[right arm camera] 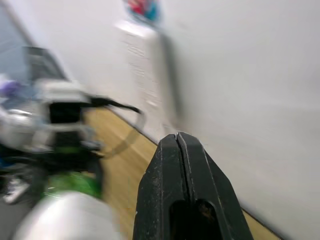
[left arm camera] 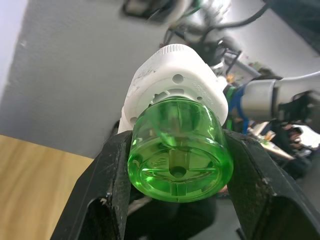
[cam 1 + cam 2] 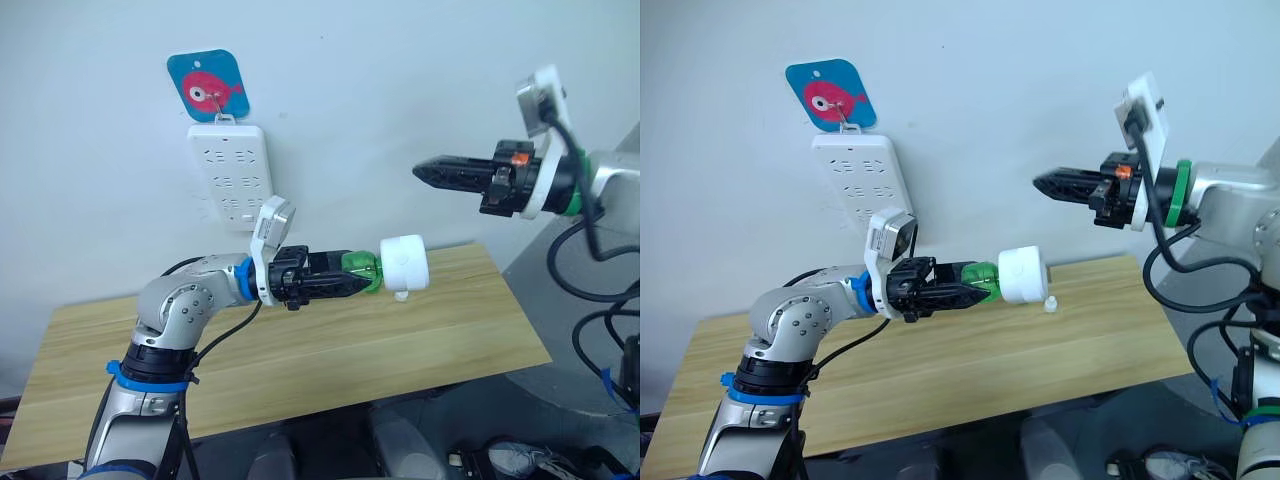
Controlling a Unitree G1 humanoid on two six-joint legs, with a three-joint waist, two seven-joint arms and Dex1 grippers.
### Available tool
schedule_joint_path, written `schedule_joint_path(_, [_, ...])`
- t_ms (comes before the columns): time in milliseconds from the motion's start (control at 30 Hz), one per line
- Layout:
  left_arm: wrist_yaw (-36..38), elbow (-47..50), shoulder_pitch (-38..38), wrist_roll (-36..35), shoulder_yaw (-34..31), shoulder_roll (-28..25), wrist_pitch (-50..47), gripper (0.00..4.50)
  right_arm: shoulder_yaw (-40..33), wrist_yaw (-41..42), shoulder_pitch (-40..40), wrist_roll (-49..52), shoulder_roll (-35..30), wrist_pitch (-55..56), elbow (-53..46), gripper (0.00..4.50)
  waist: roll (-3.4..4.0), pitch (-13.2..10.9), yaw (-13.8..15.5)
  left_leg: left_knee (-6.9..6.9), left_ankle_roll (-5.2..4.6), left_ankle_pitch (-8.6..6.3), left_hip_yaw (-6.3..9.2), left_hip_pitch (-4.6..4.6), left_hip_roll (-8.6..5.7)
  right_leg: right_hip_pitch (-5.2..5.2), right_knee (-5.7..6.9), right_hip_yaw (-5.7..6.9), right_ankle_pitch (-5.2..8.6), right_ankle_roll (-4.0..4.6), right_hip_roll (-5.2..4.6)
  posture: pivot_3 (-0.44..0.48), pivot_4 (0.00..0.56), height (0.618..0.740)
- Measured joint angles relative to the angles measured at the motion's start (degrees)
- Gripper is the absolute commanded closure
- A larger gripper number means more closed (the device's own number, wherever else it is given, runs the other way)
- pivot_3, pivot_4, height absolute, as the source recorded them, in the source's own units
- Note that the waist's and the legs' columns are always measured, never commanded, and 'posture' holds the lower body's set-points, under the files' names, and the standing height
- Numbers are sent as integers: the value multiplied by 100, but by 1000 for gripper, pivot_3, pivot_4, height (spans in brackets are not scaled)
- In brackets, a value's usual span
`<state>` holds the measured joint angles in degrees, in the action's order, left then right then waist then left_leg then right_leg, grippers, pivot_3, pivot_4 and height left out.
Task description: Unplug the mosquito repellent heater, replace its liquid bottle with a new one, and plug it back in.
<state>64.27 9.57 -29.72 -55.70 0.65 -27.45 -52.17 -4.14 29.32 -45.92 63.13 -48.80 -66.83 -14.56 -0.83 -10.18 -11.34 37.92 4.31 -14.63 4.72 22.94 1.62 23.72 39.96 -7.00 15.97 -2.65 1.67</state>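
Note:
The white mosquito repellent heater (image 3: 405, 262) hangs in the air above the wooden table (image 3: 300, 360), away from the power strip. A green translucent liquid bottle (image 3: 363, 272) is fitted into it. My left gripper (image 3: 355, 283) is shut on the bottle, one black finger on each side, as the left wrist view shows on the bottle (image 2: 177, 155) below the heater (image 2: 175, 80). My right gripper (image 3: 420, 172) is raised to the upper right of the heater, pointing left. It is shut with nothing in it, its fingers (image 1: 170, 165) pressed together.
A long white power strip (image 3: 232, 172) hangs on the wall under a blue fish tag (image 3: 207, 88), above and left of the left gripper. A small white piece (image 3: 1050, 303) lies on the table just below the heater. The table's right edge is near the right arm.

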Motion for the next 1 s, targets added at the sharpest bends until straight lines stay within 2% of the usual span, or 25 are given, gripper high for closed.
schedule_joint_path(200, [-212,-11,-115,-497,-240,4,-413,2221,421,361,591,-209,166,19,-820,4500,1,2,-7,2,0,0,1,0,2,-1,1,1,0,0,1,-225,86,736])
schedule_joint_path(467, [-596,-100,-198,-739,-518,70,-628,2221,359,534,693,403,217,-377,-1141,4500,-1,5,2,3,0,0,3,0,1,-3,1,4,-1,1,0,-221,86,736])
schedule_joint_path(633, [-659,-101,-213,-674,-553,86,-542,2221,221,414,691,918,241,-560,-1165,4500,0,8,0,3,0,0,2,0,1,-3,0,3,-1,1,0,-223,86,736])
schedule_joint_path(1000, [-728,-128,-217,-25,-336,195,-58,2221,-23,115,525,2105,-66,-756,-1194,4500,1,15,-1,2,0,0,0,0,0,-3,0,1,0,1,1,-229,90,736])
